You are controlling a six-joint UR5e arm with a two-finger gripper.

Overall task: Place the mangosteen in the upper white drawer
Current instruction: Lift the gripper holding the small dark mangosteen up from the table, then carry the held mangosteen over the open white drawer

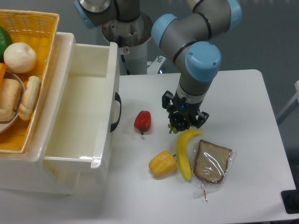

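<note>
The mangosteen [179, 124] is a dark fruit on the table just above the banana's tip, with its greenish leaflets poking out at the lower left. Most of it is covered by my gripper [183, 119], which points straight down and stands right over and around it. The gripper body hides the fingertips, so their grip on the fruit does not show. To the left, the upper white drawer [112, 70] stands pulled out with a bare white inside. Its black curved handle [116, 112] faces the fruit.
A red pepper [143, 121] lies between the drawer handle and the gripper. A yellow pepper [162, 164], a banana [184, 151] and a bagged bread slice [212, 161] lie just below the gripper. A yellow woven basket [43, 28] with food sits on top at far left.
</note>
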